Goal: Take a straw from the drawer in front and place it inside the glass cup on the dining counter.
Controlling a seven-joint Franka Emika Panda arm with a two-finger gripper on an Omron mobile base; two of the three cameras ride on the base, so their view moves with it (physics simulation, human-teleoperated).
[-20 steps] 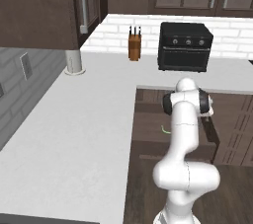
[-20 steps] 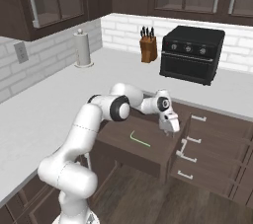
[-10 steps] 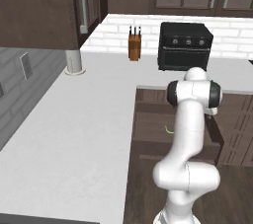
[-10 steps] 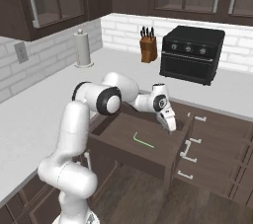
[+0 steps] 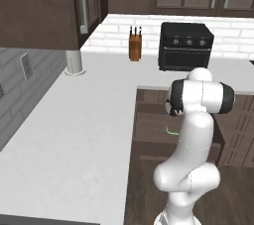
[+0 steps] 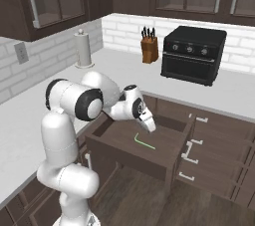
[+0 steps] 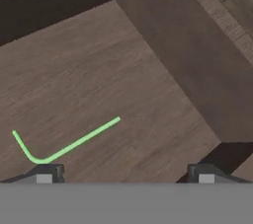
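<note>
One green straw point(image 6: 144, 142) lies flat on the floor of the pulled-out drawer point(image 6: 164, 156), long axis slanting, its short bent end kinked at one end. Above it, apart, the gripper point(image 7: 124, 176) stands wide and empty.

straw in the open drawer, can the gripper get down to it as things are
Probably yes. The straw lies flat and alone on the drawer floor, the drawer is pulled out, and the open gripper hangs just above it with nothing between.
</note>
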